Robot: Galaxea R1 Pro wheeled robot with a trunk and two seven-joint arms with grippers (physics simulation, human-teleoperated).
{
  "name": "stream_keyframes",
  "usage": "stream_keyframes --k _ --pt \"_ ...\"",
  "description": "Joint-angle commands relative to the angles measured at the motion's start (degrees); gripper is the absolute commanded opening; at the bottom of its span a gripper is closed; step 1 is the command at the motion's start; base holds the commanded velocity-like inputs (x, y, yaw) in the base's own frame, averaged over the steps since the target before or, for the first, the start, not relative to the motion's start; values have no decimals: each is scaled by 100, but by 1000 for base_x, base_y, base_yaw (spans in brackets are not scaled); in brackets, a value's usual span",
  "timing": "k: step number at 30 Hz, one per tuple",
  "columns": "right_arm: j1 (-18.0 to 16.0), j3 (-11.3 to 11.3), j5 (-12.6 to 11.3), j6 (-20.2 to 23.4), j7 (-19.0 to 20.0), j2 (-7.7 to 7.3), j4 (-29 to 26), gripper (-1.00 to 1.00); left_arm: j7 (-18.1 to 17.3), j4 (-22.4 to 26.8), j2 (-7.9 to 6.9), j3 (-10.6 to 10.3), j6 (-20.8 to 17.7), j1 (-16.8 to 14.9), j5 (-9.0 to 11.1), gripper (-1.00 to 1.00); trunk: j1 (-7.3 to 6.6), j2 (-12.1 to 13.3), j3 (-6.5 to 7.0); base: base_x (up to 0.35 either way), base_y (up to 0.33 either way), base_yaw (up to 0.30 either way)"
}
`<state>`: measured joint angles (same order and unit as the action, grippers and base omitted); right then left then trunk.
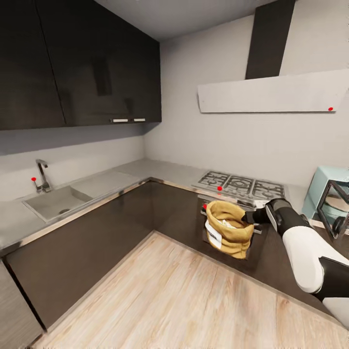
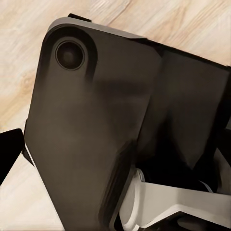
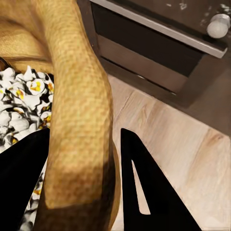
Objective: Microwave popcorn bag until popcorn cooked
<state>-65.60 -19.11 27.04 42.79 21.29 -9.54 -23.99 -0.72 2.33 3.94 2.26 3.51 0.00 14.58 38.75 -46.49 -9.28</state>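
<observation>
The tan popcorn bag (image 1: 228,230) hangs in the air in front of the dark cabinets below the stove, white label facing the room. My right gripper (image 1: 249,216) is shut on its rolled rim from the right. In the right wrist view the rim (image 3: 77,120) sits pinched between the two black fingers (image 3: 144,187), with white-and-yellow popcorn (image 3: 24,101) heaped inside. The mint-blue microwave (image 1: 327,186) stands on the grey countertop (image 1: 121,179) at the far right, its dark-framed door (image 1: 337,208) swung open. The left wrist view faces a dark part of my own body (image 2: 96,125).
A gas stove (image 1: 240,185) sits in the counter right behind the bag, with the built-in oven (image 3: 154,43) under it. A sink (image 1: 55,203) with faucet (image 1: 42,175) is at the left. Dark wall cabinets (image 1: 77,63) and a hood (image 1: 271,94) hang above. Wood floor (image 1: 169,300) spreads in front.
</observation>
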Motion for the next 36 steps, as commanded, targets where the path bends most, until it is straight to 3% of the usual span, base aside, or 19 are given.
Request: stream_keyframes --k 1,12,20,36 --pt "-6 -103 58 19 48 5 -12 -100 -7 4 1 21 10 0 19 100 -2 -7 -8 -302 200 0" --pt "-6 -198 76 15 36 3 -17 -100 1 4 1 20 10 0 19 100 -2 -7 -8 -303 176 -4" --pt "-6 -207 91 21 -179 -44 -18 -100 -13 4 -1 -20 10 0 10 100 -2 -7 13 -306 -16 -240" --pt "-6 -199 82 28 -195 -119 -18 -100 18 4 1 64 10 0 78 100 -2 -7 61 -15 -6 -275"
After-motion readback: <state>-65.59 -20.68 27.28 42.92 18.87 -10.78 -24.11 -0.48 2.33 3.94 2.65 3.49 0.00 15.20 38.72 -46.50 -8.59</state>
